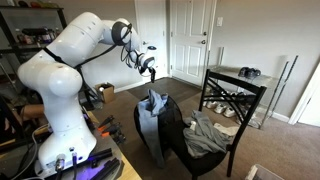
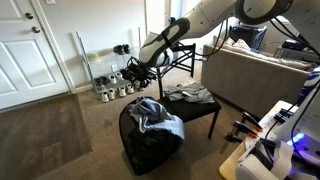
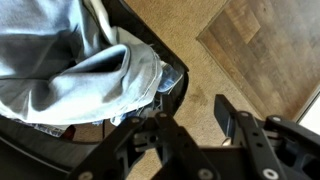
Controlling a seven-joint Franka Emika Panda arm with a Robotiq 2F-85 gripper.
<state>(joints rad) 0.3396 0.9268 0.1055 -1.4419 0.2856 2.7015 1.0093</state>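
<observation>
There was one claw (image 1: 148,68) on one white arm; one black bag (image 1: 157,140) stood below it, with one blue-grey garment (image 1: 152,103) heaped over its mouth; one black chair (image 1: 222,108) stood just beyond the bag, away from the claw, with one grey garment (image 1: 205,135) lying on its seat; one shoe rack (image 1: 243,98) stood farther off, well apart from the claw; the shoes (image 2: 115,86) on it were several, but too small to count.

The inside of the bag was hidden under the blue-grey garment (image 3: 80,70); in the wrist view the bag ran off the edge, and only part of its dark rim (image 3: 152,52) showed; the claw's own parts there were dark and blurred; in both exterior views the claw (image 2: 138,68) was too small for its gap to be read.

In the wrist view the fingers (image 3: 229,113) stood wide apart, with bare carpet (image 3: 200,75) showing between them; the claw (image 3: 190,120) was released, gripping nothing and touching nothing; it hung in the air above the bag, with the blue-grey garment below it and a little to one side.
</observation>
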